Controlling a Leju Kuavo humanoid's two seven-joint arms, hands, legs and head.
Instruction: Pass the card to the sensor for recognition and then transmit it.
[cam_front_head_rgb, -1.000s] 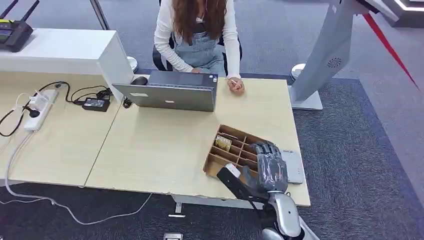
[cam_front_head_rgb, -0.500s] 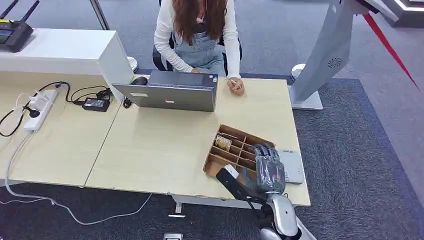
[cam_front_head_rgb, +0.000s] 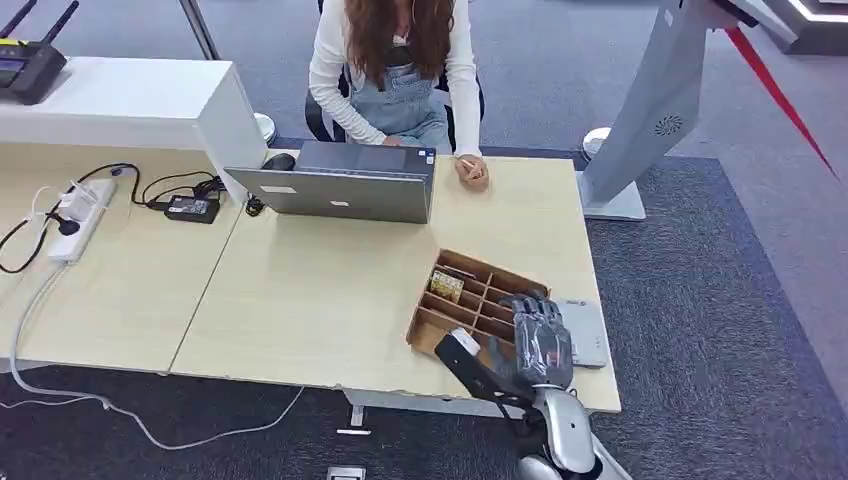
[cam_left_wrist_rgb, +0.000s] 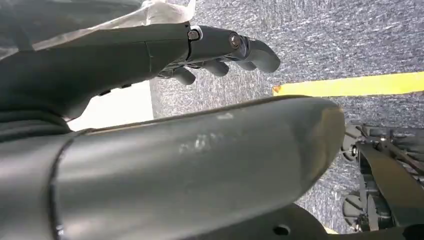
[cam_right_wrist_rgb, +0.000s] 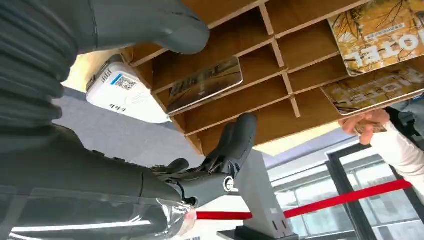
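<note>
A wooden divided box (cam_front_head_rgb: 428, 327) sits near the table's front right edge. A yellow card (cam_front_head_rgb: 447, 287) lies in one of its far compartments. My right hand (cam_front_head_rgb: 541, 343) hovers over the box's right end, fingers apart, holding nothing. In the right wrist view a dark card (cam_right_wrist_rgb: 205, 83) lies in a compartment between my thumb (cam_right_wrist_rgb: 165, 25) and my fingers (cam_right_wrist_rgb: 239, 135). Two yellow cards (cam_right_wrist_rgb: 377, 32) lie in further compartments. The white sensor (cam_front_head_rgb: 586, 332) lies flat just right of the box. My left hand (cam_left_wrist_rgb: 150, 50) hangs over the carpet, fingers stretched out and holding nothing.
A person (cam_front_head_rgb: 395, 60) sits across the table behind a grey laptop (cam_front_head_rgb: 340, 190), one hand (cam_front_head_rgb: 471, 171) resting on the tabletop. A power strip (cam_front_head_rgb: 80, 215) and cables lie at the far left. A grey stand (cam_front_head_rgb: 650, 110) rises off the table's right side.
My right hand has moved down slightly, staying over the box's right end. Nothing else has moved.
</note>
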